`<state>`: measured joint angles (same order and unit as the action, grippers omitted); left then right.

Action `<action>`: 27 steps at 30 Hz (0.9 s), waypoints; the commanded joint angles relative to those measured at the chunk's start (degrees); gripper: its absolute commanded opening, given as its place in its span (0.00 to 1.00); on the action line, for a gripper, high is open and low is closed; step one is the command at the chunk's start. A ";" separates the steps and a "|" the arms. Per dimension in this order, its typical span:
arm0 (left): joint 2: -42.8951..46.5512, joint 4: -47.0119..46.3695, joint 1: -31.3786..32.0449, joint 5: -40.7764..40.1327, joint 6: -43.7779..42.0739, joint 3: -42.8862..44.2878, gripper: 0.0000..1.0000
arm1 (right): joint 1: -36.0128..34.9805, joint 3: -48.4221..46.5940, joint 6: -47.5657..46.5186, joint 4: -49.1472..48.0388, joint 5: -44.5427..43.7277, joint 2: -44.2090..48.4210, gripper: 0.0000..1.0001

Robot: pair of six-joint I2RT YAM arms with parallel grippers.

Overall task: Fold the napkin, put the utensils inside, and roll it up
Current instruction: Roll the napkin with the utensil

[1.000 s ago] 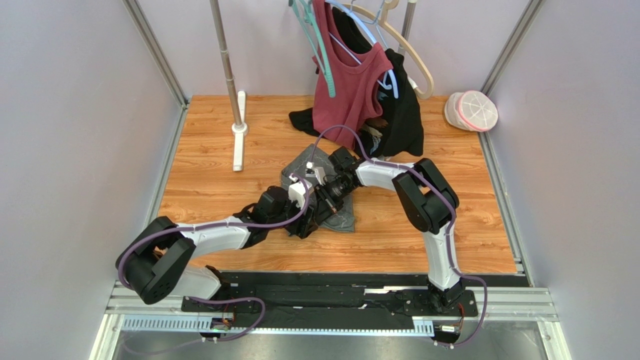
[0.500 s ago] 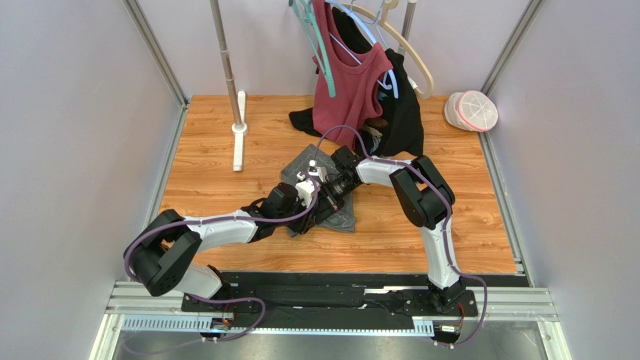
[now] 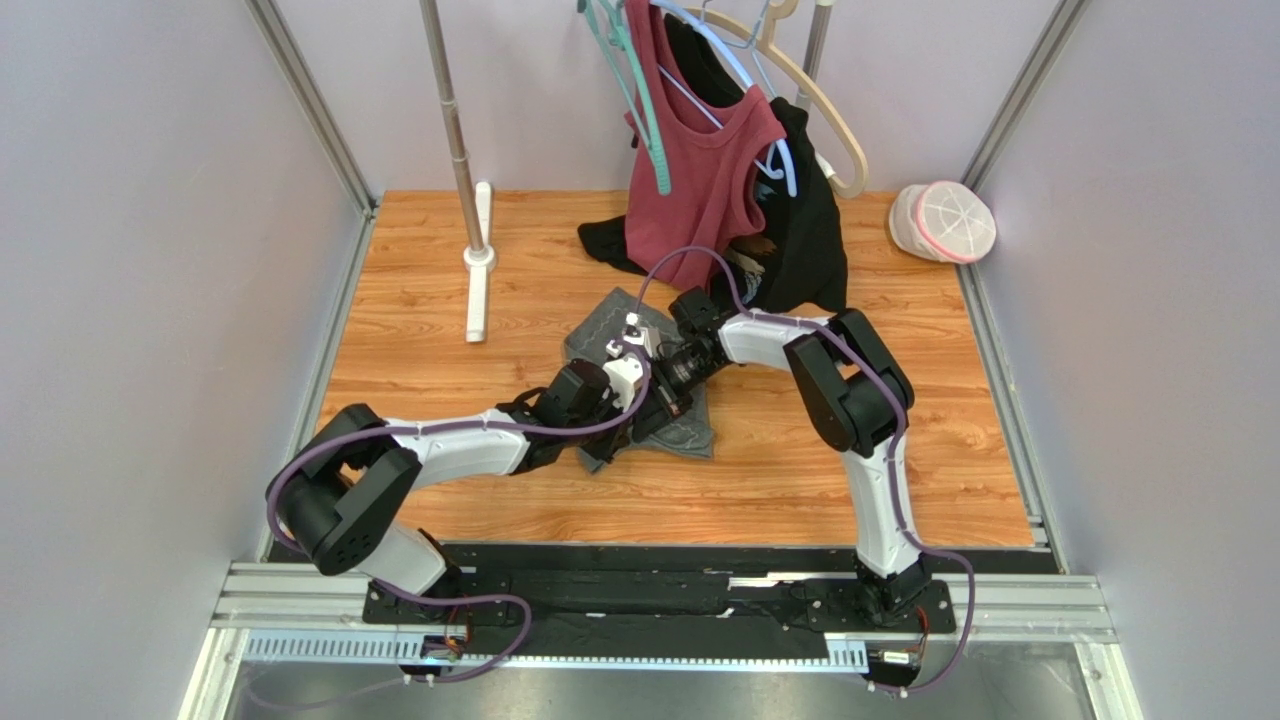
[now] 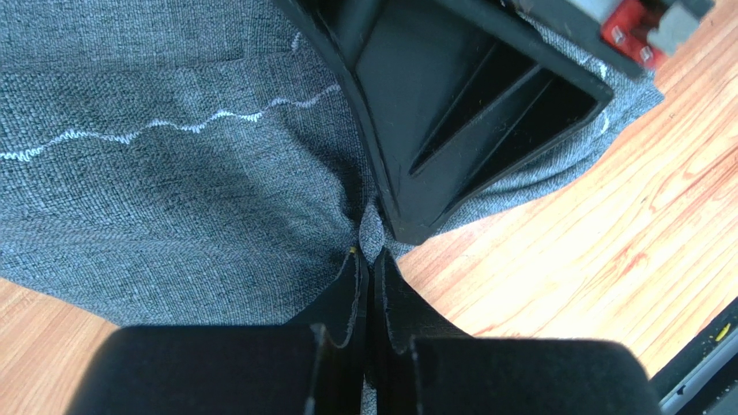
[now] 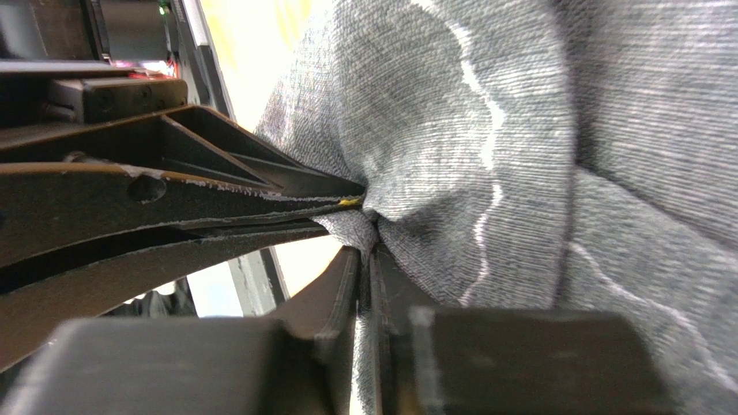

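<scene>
Napkin (image 4: 173, 190) — one bunched fold pinched in left gripper (image 4: 368, 259) and right gripper (image 5: 368, 255) — tip-to-tip

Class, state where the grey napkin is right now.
In the top view the napkin lies mid-table, just nearer than the maroon garment, pinched by the left gripper and the right gripper.

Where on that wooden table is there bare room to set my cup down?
Bare wood lies left of the white stand, toward the left rail, and right of the right arm's elbow, nearer than the pink-and-white cap. The middle is crowded: the left claw and right claw pinch the napkin, hung clothes behind.
</scene>
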<state>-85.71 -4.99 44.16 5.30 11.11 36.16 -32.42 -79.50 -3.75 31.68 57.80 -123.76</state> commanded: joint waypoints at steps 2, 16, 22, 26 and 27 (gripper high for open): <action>-0.86 4.29 0.57 1.73 0.05 0.58 0.00 | 2.80 4.26 3.39 -8.89 0.48 6.77 0.32; -2.09 10.88 -1.36 9.63 2.33 3.74 0.00 | 7.13 33.61 12.19 -31.06 -15.24 36.73 0.58; -3.58 15.01 -4.34 15.17 4.09 5.58 0.00 | -4.30 41.97 4.03 -34.49 -34.58 48.35 0.59; -3.41 15.36 -6.71 17.28 5.14 5.59 0.00 | -10.45 44.17 -0.72 -36.59 -45.38 50.55 0.61; -3.50 15.45 -7.07 17.98 5.06 5.67 0.00 | -12.47 44.43 -1.52 -37.21 -46.54 50.64 0.60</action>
<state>-88.47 5.43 38.83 19.22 14.74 41.21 -40.64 -36.64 1.34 0.43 24.58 -75.00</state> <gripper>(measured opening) 0.020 0.602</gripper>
